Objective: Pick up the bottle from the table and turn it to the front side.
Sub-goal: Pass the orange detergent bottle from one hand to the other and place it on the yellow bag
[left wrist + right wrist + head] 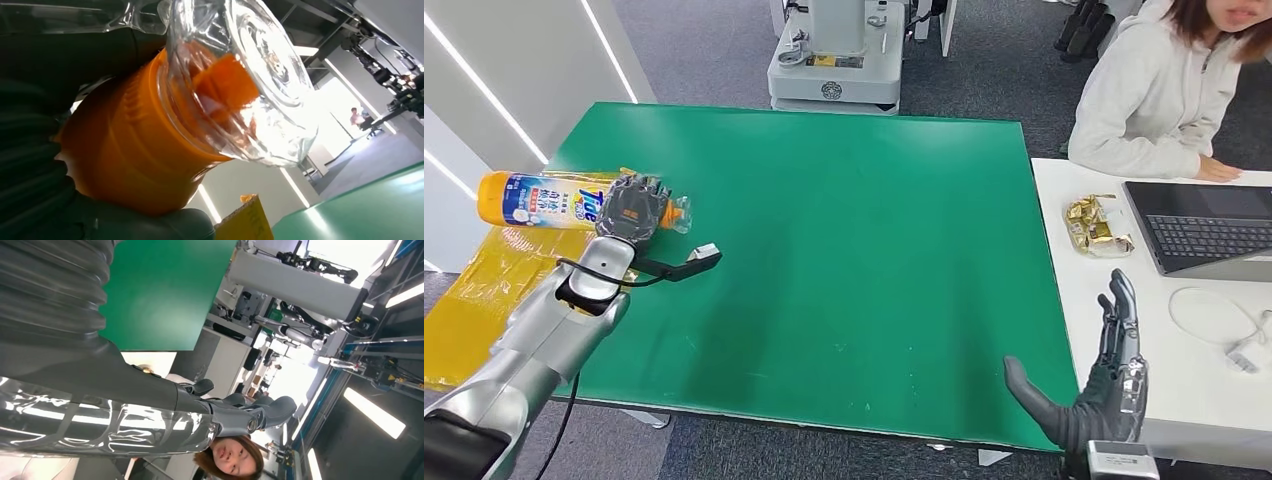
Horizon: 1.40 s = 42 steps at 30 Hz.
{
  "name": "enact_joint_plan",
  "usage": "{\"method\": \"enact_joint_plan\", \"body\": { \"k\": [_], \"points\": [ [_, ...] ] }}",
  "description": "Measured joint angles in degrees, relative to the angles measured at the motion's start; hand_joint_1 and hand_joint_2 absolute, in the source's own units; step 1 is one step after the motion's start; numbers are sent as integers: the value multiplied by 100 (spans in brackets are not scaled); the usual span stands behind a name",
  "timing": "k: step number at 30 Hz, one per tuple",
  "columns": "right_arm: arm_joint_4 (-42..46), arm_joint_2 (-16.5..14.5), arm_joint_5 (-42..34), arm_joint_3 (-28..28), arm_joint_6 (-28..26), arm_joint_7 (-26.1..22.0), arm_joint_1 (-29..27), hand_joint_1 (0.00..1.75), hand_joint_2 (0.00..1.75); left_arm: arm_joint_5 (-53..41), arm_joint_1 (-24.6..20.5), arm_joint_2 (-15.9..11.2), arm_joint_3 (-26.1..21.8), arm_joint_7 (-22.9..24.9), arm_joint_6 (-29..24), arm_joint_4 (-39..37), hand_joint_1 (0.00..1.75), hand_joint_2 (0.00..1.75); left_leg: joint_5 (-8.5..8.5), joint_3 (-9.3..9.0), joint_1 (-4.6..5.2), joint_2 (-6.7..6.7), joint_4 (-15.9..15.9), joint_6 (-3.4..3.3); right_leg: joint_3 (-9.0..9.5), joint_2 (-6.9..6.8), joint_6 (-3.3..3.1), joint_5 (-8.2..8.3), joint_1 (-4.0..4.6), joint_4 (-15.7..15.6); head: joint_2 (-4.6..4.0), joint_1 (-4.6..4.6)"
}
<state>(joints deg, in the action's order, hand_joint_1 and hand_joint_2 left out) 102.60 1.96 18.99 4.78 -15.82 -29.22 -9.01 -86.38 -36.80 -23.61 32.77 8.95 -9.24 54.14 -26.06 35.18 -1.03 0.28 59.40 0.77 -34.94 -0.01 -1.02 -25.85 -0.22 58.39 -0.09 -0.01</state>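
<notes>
An orange bottle (539,200) with a blue and white label lies sideways above the left edge of the green table (844,260). My left hand (632,208) grips it near its neck end. In the left wrist view the orange bottle (130,150) and its clear cap (245,85) sit close against the dark fingers (30,165). My right hand (1099,385) stands at the table's front right corner, fingers straight and apart, holding nothing; the right wrist view shows the same hand (150,410).
A yellow-wrapped box lies on the table's left end. A white side table (1204,360) at the right holds a laptop (1204,230), gold-wrapped snacks (1096,224) and a white cable (1224,320). A person (1159,90) sits behind it. A grey machine base (834,70) stands beyond the table.
</notes>
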Motion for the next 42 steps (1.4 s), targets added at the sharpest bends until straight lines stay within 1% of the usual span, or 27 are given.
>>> {"method": "enact_joint_plan", "body": {
  "k": [2, 6, 9, 13, 19, 27, 29, 33, 34, 35, 37, 38, 39, 42],
  "points": [
    [28, -33, 30, -26, 5, 14, -9, 0, 175, 0, 5, 5, -31, -115, 31, 0, 175, 175, 0, 0, 1, 0, 1, 0, 0, 0, 0, 0, 0, -1, 0, 0],
    [125, -88, 71, -102, 18, 28, -64, 0, 175, 0, 60, 89, -185, -633, 152, -8, 175, 175, 0, 0, 1, 0, 2, 0, 0, 0, 1, 1, -1, -3, 0, -1],
    [210, -94, 65, -152, 19, 33, -126, 0, 175, 8, 89, 185, -251, -851, 237, -74, 175, 175, -1, 0, 1, 0, 1, -1, 0, 0, 1, 1, -1, -4, 0, -1],
    [250, -94, 30, -198, 14, 52, -182, 0, 175, 36, 93, 327, -296, -1026, 382, -391, 175, 175, -3, 0, 1, 3, 1, 1, -1, 3, 1, 1, -1, -4, 0, -1],
    [249, -94, 20, -233, 10, 84, -199, 0, 175, 40, 91, 458, -335, -986, 408, -834, 175, 175, -4, 0, 0, 3, 0, 3, 0, 3, 0, 1, -1, -2, 0, 0],
    [151, -91, 18, -232, -21, 139, -99, 0, 175, 2, 152, 477, -638, -260, 451, -1552, 175, 175, -5, 1, 0, -1, -1, 5, 0, 1, 0, -1, 0, -1, 0, -1],
    [106, -86, 9, -229, -28, 142, -63, 0, 175, 0, 159, 469, -702, -228, 466, -1732, 175, 175, -5, 1, 0, -1, -1, 5, 0, 1, 0, -1, 0, -1, 0, -1],
    [28, -79, 1, -198, -51, 144, 13, 0, 175, -2, 107, 460, -800, -312, 500, -2023, 173, 175, -5, -1, 0, -3, -1, 5, 4, -2, 1, -2, -1, -2, 0, 1],
    [13, -78, 1, -187, -61, 146, 32, 0, 175, -2, 80, 459, -824, -330, 499, -2084, 167, 175, -5, -2, 1, -3, -1, 5, 5, -2, 2, -2, -1, -2, 0, 1],
    [-2, -78, 0, -177, -74, 150, 48, 0, 175, -2, 54, 457, -844, -339, 496, -2149, 132, 175, -5, -4, 1, -2, -1, 5, 6, -1, 2, -1, -1, -1, 0, -1],
    [-21, -77, 0, -163, -93, 168, 67, 0, 175, -2, 2, 455, -862, -346, 488, -2253, 46, 175, -5, -7, 1, -1, -1, 5, 7, 0, 2, -1, -1, -1, 0, 0],
    [-29, -76, 0, -154, -100, 182, 75, 0, 175, -2, -25, 455, -866, -354, 472, -2310, 9, 175, -5, -8, 1, -1, -1, 5, 8, 0, 1, -1, -1, -1, 0, 0],
    [-34, -75, 1, -143, -104, 193, 82, 0, 175, -2, -49, 455, -866, -371, 449, -2362, 0, 175, -5, -9, 1, -1, -1, 6, 8, 0, 1, -1, -1, 0, 0, 0],
    [-44, -65, 3, -123, -108, 213, 93, 0, 175, -2, -94, 455, -866, -454, 280, -2480, 0, 175, -4, -12, 0, -1, -1, 7, 9, 0, 1, -1, -1, 1, 0, -1]
  ]
}}
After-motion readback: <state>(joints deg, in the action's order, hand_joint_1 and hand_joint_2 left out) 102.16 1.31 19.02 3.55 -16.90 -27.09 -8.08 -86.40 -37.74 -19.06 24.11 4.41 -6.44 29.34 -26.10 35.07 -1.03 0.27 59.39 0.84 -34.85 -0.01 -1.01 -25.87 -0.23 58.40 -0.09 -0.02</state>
